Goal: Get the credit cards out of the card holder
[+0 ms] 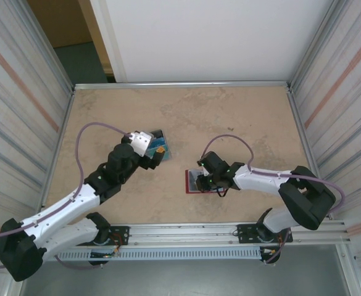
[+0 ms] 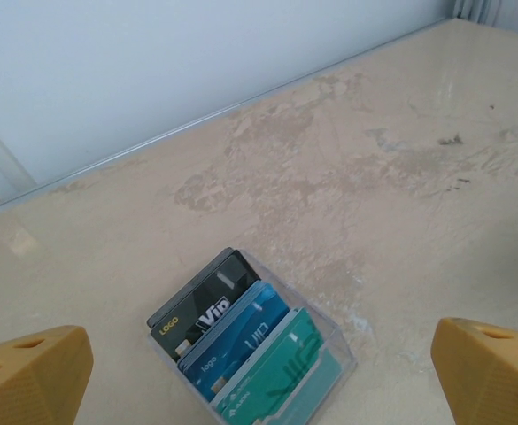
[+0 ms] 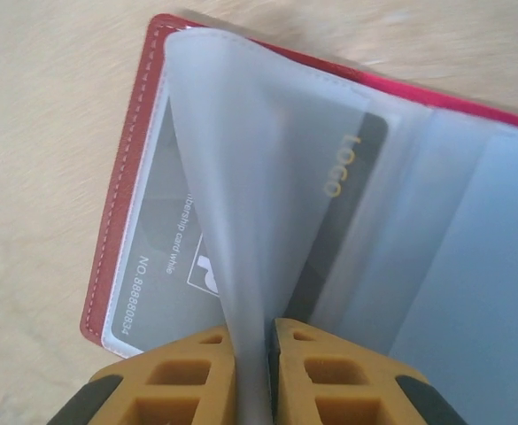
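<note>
Dark-red card holder lies open; right gripper pinches its frosted sleeve; left gripper gapes wide, empty.

Far worktop free, near side crowded
The far worktop lies bare; nearer, the left claw over a clear card rack and the right claw at the card holder block the way, with a free lane between.

The beige marbled table carries two things. An open red card holder lies near, right of centre; a clear stand of cards sits farther left.
</note>
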